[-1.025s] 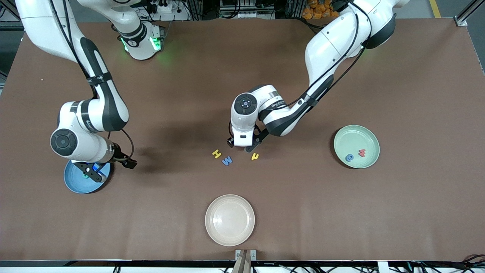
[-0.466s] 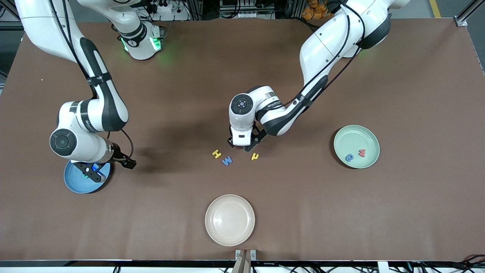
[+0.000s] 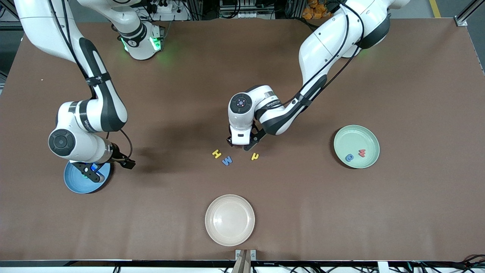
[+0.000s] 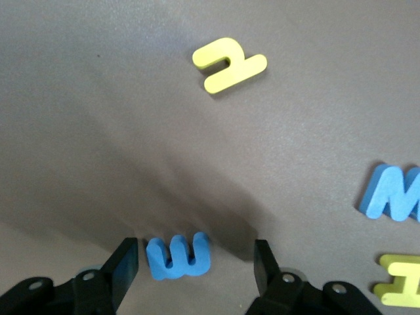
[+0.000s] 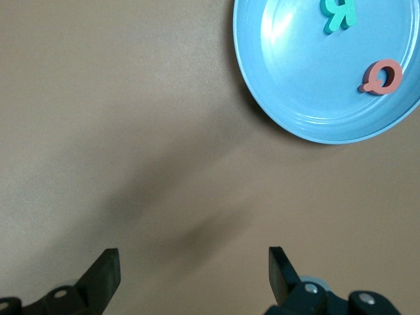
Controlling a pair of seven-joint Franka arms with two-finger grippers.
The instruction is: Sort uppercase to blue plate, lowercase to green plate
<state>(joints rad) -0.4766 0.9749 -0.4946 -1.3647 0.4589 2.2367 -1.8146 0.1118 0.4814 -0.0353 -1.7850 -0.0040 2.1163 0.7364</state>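
My left gripper is open and low over the table, and its fingers straddle the blue E-shaped lowercase letter, which lies flat. The arm hides that letter in the front view. Close by lie the yellow h, the blue M and the yellow H. The green plate holds a blue rounded letter and the red w. My right gripper hangs open and empty by the blue plate, which holds the green R and a red rounded letter.
A beige plate stands near the table's front edge, nearer to the front camera than the loose letters. Brown table cloth stretches between the three plates.
My left arm has drawn its elbow in and its wrist has shifted slightly over the blue E-shaped letter. The right arm has barely moved. No letter has moved.
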